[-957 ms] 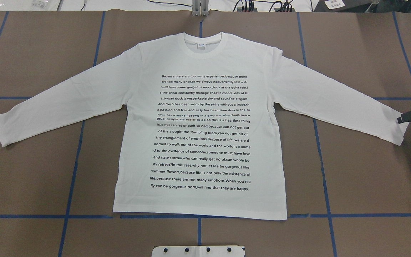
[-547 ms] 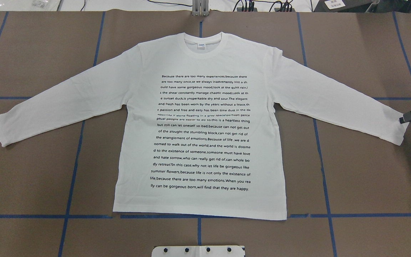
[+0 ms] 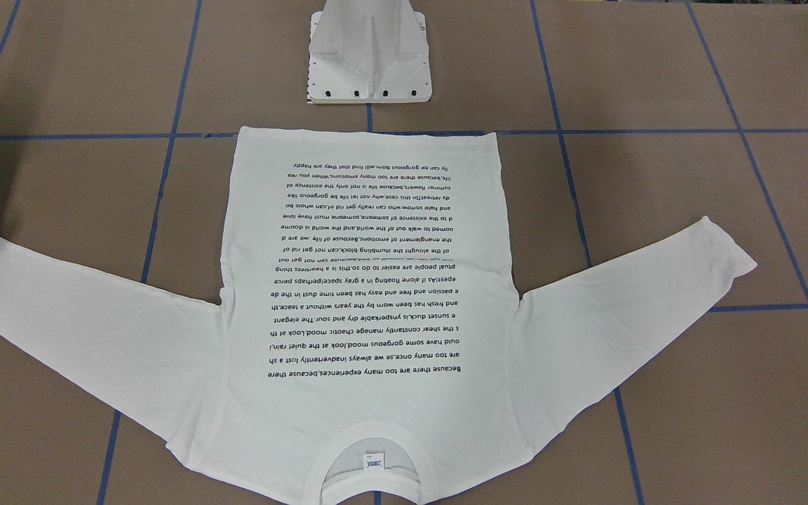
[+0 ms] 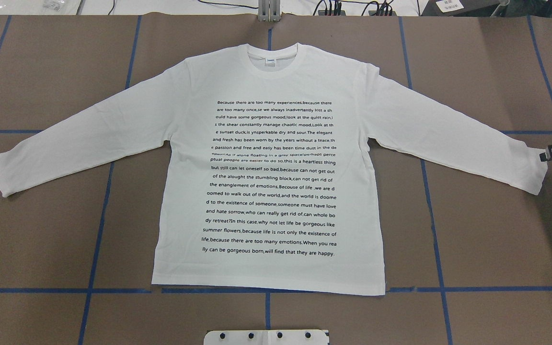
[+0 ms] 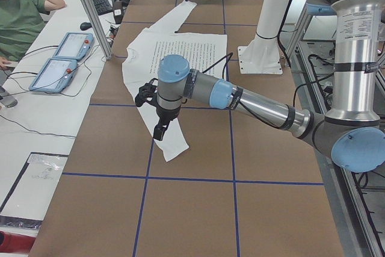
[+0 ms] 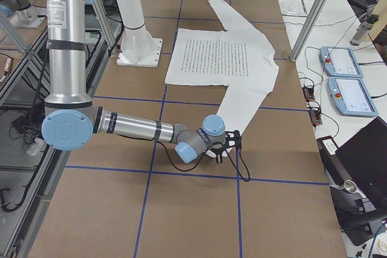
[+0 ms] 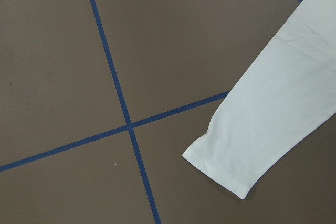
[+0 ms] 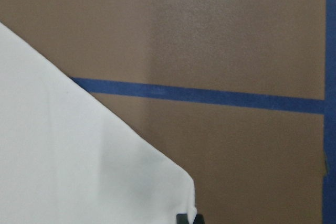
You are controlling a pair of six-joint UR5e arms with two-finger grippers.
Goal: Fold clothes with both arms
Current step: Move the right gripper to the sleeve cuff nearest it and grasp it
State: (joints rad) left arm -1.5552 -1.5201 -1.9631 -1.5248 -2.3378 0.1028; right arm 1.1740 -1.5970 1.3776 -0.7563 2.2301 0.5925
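Observation:
The white long-sleeved shirt [image 4: 266,191] lies flat on the brown table, text side up, collar at the far side and both sleeves spread outward. My right gripper [image 4: 544,155] hangs low at the outer edge of the right sleeve's cuff [image 8: 79,171]. Only its dark tip shows, but it is shut on the cuff. My left gripper [image 5: 160,132] hovers above the left sleeve's cuff [image 7: 236,156], which lies free on the table. It shows only in the exterior left view, so I cannot tell its state.
The white pedestal base [image 4: 266,337] stands at the near edge, just below the shirt's hem. Blue tape lines [image 4: 98,211] grid the table. Beyond the far edge are control tablets [image 5: 60,58], an aluminium post [image 5: 90,10] and a seated person [image 5: 18,16].
My right gripper's tip has slid slightly to the right and toward the far side, from over the cuff to its outer edge. The right cuff has shifted slightly; the rest of the shirt has not moved.

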